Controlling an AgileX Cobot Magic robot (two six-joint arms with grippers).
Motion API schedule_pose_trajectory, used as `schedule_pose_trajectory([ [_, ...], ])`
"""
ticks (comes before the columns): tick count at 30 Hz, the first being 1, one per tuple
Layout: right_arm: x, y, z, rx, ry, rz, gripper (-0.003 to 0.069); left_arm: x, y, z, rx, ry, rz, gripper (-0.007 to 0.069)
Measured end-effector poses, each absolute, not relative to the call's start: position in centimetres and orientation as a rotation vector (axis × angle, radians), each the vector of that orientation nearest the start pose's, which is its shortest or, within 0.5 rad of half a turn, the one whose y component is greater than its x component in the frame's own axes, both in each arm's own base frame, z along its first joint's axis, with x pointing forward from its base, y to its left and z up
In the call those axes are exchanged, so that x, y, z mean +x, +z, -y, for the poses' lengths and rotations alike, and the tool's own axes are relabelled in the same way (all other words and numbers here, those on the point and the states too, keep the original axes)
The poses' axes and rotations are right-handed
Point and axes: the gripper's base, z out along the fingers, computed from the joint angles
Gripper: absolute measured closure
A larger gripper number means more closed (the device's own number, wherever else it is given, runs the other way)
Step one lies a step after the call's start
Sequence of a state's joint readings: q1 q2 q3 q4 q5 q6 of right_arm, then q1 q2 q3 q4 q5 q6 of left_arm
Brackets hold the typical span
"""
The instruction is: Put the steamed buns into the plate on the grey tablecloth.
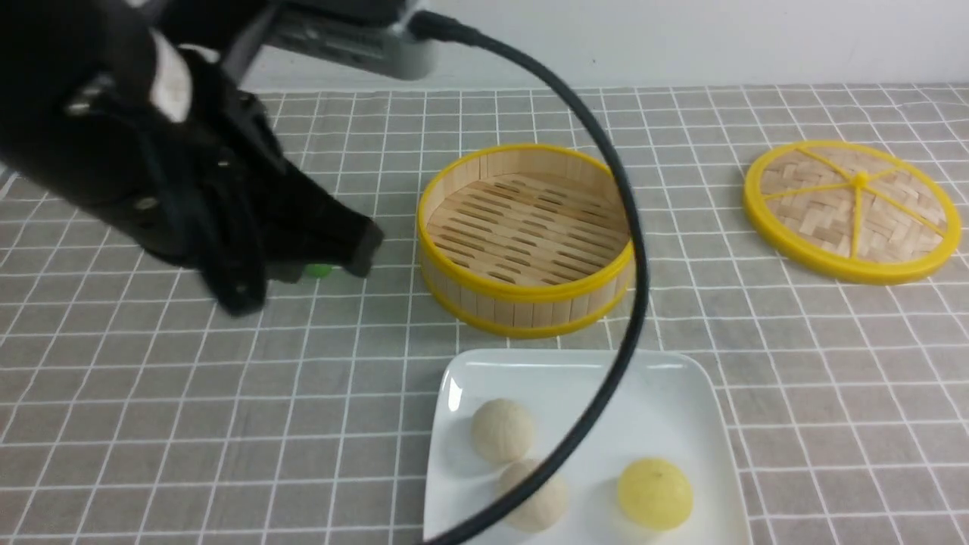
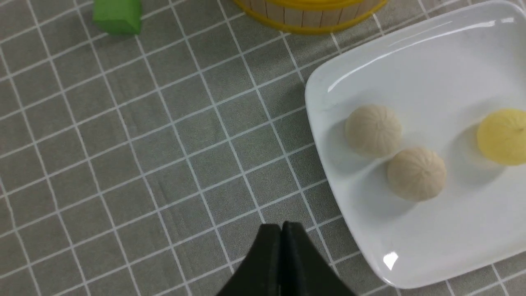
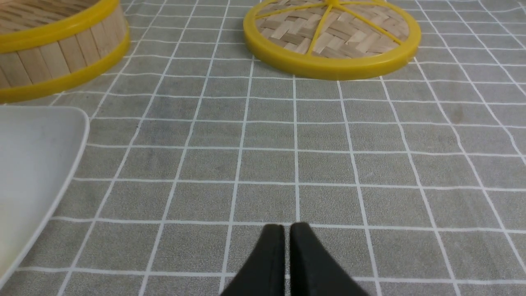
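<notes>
Now all three steamed buns (image 1: 503,430) sit in the plate (image 1: 685,393).

Green cube (image 1: 319,270) — mostly hidden behind left claw (image 1: 362,253).

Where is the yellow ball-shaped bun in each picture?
Front view: the pale yellow round steamed bun lies low and right of centre, on the glossy white square plate.
Left wrist view: it sits at the right edge, partly cut off.
Right wrist view: not in it; only a plate corner shows.
Shared landmark: the yellow-rimmed round bamboo steamer basket, seen in all three.
</notes>
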State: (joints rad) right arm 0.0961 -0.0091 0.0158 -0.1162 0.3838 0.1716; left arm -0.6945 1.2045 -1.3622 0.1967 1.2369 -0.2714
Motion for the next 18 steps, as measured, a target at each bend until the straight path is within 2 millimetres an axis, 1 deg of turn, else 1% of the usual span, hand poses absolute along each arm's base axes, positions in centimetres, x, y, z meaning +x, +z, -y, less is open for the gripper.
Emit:
schedule_pose_trajectory([
  [1,5.2,17.4,-0.1,0.0,0.07,-1.872,0.0615,17.8,40.9,12.6,0.541,-0.123,-2.471,0.0606],
  [2,5.2,17.4,-0.1,0.0,0.069,-1.873,0.0612,16.1,41.1,11.3,0.524,-0.144,-2.451,0.0605],
  [4,5.2,17.4,-0.1,0.0,0.069,-1.873,0.0609,14.0,40.9,9.6,0.484,-0.19,-2.425,0.0605],
  [5,5.2,17.4,-0.1,0.0,0.069,-1.873,0.0608,13.5,40.8,9.2,0.475,-0.199,-2.421,0.0605],
  [6,5.2,17.4,-0.1,0.0,0.069,-1.872,0.0606,12.3,40.5,8.3,0.449,-0.244,-2.377,0.0603],
  [8,5.2,17.4,-0.1,0.0,0.069,-1.873,0.0603,10.7,39.6,7.1,0.425,-0.305,-2.291,0.0603],
  [10,5.2,17.4,-0.1,0.001,0.068,-1.874,0.0599,9.0,38.1,5.9,0.404,-0.39,-2.15,0.0602],
  [11,5.2,17.4,-0.1,0.001,0.068,-1.874,0.0599,8.5,37.3,5.6,0.389,-0.432,-2.095,0.0602],
  [12,5.2,17.4,-0.1,0.001,0.068,-1.874,0.0598,8.4,37.1,5.5,0.388,-0.434,-2.098,0.0602],
  [13,5.2,17.4,-0.1,0.001,0.068,-1.874,0.0596,7.8,36.0,5.2,0.357,-0.516,-2.006,0.0601],
  [15,5.2,17.4,-0.1,0.001,0.068,-1.874,0.0594,7.2,34.8,5.0,0.321,-0.599,-1.92,0.0596],
  [18,5.2,17.4,-0.1,0.001,0.068,-1.874,0.0589,6.7,33.3,4.8,0.298,-0.659,-1.838,0.0592],
])
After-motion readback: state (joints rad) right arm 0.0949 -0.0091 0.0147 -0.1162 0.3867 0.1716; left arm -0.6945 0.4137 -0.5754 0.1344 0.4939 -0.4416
